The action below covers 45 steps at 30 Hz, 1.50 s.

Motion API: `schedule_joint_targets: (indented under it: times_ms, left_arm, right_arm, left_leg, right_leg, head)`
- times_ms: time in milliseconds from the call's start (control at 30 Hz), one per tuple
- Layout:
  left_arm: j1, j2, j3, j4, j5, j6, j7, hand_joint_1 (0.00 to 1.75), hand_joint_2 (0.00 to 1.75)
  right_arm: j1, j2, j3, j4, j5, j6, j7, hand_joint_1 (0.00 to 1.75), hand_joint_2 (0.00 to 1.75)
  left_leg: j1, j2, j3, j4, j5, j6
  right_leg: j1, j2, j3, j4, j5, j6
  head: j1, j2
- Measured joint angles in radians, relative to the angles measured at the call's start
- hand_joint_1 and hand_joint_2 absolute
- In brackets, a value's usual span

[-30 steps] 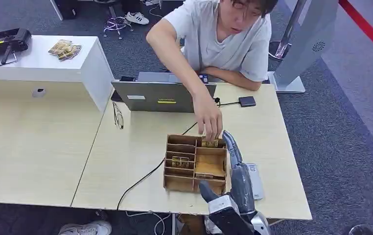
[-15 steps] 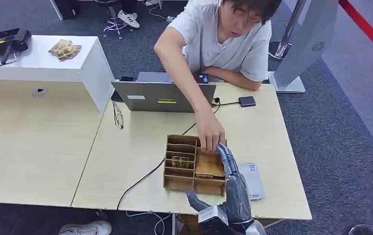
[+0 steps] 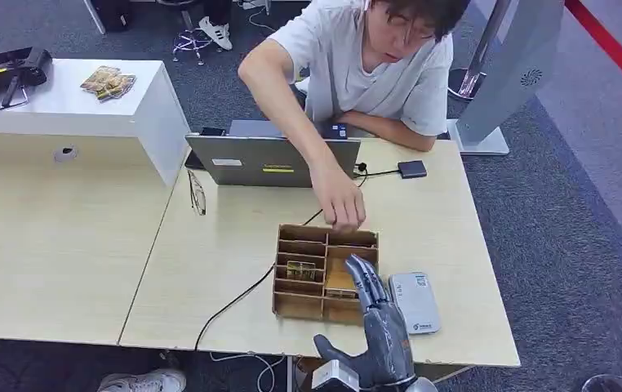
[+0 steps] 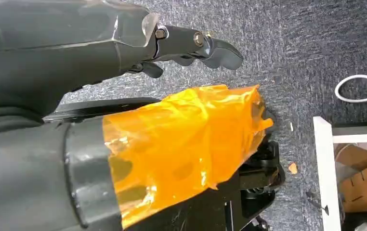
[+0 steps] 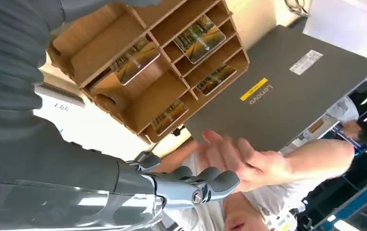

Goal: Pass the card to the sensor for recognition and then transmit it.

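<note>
The right hand (image 3: pixel 381 327) holds nothing: its fingers (image 3: pixel 363 273) are stretched out and slightly apart, the thumb splayed to the side, the tips above the large middle right compartment of the wooden organizer (image 3: pixel 325 273) that stands toward the desk's near edge. In the right wrist view the same fingers (image 5: pixel 205 182) lie long and unbent, pinching no card. The cards sit in the organizer's slots; one card (image 3: pixel 299 269) lies in a middle compartment on its left side, another card (image 3: pixel 341 291) shows by the fingertips. A person's hand (image 3: pixel 339 204) rests at the organizer's far edge. The sensor (image 3: pixel 416 301), a pale flat reader, lies just beside the organizer on its right, near the desk's near right corner. The left hand (image 4: pixel 191 43) hangs over the carpet, fingers loosely curled with nothing in them

The step in hand looks like the reach for a card, not yet a grasp. The next move calls for lowering the fingertips into a slot, pinching a card's edge, then carrying it right to the sensor
</note>
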Motion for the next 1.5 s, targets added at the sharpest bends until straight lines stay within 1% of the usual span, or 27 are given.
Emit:
schedule_joint_targets:
  times_ms: [33,100,333,433,567,700,867,1167,1267,1400,1467,1500]
  left_arm:
    - [0.0,0.0,0.0,0.0,0.0,0.0,0.0,0.0,0.0]
    - [0.0,0.0,0.0,0.0,-0.001,-0.003,0.004,0.0,0.0]
    - [-0.001,0.0,-0.001,0.0,-0.014,-0.01,0.021,0.0,0.0]
    - [-0.001,-0.001,-0.003,0.0,-0.021,-0.014,0.033,0.0,0.0]
    - [-0.002,-0.002,-0.01,0.0,-0.028,-0.018,0.04,0.0,0.0]
    - [-0.004,-0.003,-0.022,0.0,-0.036,-0.026,0.053,0.0,0.0]
    - [-0.006,-0.004,-0.031,0.0,-0.043,-0.028,0.053,0.0,0.0]
    - [-0.009,-0.005,-0.046,0.0,-0.045,-0.034,0.055,0.0,0.0]
    - [-0.009,-0.005,-0.046,0.0,-0.046,-0.035,0.062,0.0,0.0]
    - [-0.009,-0.005,-0.047,0.0,-0.048,-0.036,0.068,0.0,0.0]
    - [-0.009,-0.005,-0.047,0.0,-0.049,-0.036,0.069,0.0,0.0]
    - [-0.009,-0.005,-0.047,0.0,-0.049,-0.036,0.069,0.0,0.0]
  right_arm:
    - [0.0,-0.002,0.001,0.001,0.007,0.0,0.002,0.0,1.75]
    - [-0.001,-0.006,0.003,0.005,0.039,-0.004,0.026,0.0,1.75]
    - [-0.004,-0.027,0.014,0.029,0.201,-0.045,0.124,0.0,1.75]
    - [-0.01,-0.032,0.014,0.039,0.262,-0.051,0.16,0.0,1.75]
    - [-0.019,-0.039,0.014,0.059,0.324,-0.043,0.202,0.0,1.75]
    - [-0.028,-0.048,0.014,0.085,0.357,0.007,0.245,0.0,1.75]
    - [-0.05,-0.058,0.014,0.106,0.365,0.057,0.261,0.0,1.75]
    - [-0.071,-0.066,0.014,0.127,0.365,0.09,0.268,0.0,1.75]
    - [-0.074,-0.066,0.014,0.13,0.365,0.092,0.268,0.05,1.75]
    - [-0.076,-0.068,0.014,0.131,0.365,0.093,0.269,0.17,1.75]
    - [-0.077,-0.068,0.013,0.131,0.365,0.096,0.271,0.26,1.75]
    - [-0.077,-0.068,0.013,0.131,0.365,0.096,0.271,0.26,1.75]
  left_leg:
    - [0.0,0.0,0.0,0.0,0.0,0.0]
    - [0.0,0.0,0.0,0.0,0.0,0.0]
    - [0.0,0.0,0.0,0.0,0.0,0.0]
    - [0.0,0.0,0.0,0.0,0.0,0.0]
    - [0.0,0.0,0.0,0.0,0.0,0.0]
    - [0.0,0.0,0.0,0.0,0.0,0.0]
    - [0.0,0.0,0.0,0.0,0.0,0.0]
    - [0.0,0.0,0.0,0.0,0.0,0.0]
    - [0.0,0.0,0.0,0.0,0.0,0.0]
    - [0.0,0.0,0.0,0.0,0.0,0.0]
    - [0.0,0.0,0.0,0.0,0.0,0.0]
    - [0.0,0.0,0.0,0.0,0.0,0.0]
  right_leg:
    - [0.0,0.0,0.0,0.0,0.0,0.0]
    - [0.0,0.0,0.0,0.0,0.0,0.0]
    - [0.0,0.0,0.0,0.0,0.0,0.0]
    - [0.0,0.0,0.0,0.0,0.0,0.0]
    - [0.0,0.0,0.0,0.0,0.0,0.0]
    - [0.0,0.0,0.0,0.0,0.0,0.0]
    - [0.0,0.0,0.0,0.0,0.0,0.0]
    - [0.0,0.0,0.0,0.0,0.0,0.0]
    - [0.0,0.0,0.0,0.0,0.0,0.0]
    - [0.0,0.0,0.0,0.0,0.0,0.0]
    - [0.0,0.0,0.0,0.0,0.0,0.0]
    - [0.0,0.0,0.0,0.0,0.0,0.0]
  head:
    - [0.0,0.0]
    - [0.0,0.0]
    - [0.0,0.0]
    - [0.0,0.0]
    - [0.0,0.0]
    - [0.0,0.0]
    - [0.0,0.0]
    - [0.0,0.0]
    - [0.0,0.0]
    - [0.0,0.0]
    - [0.0,0.0]
    - [0.0,0.0]
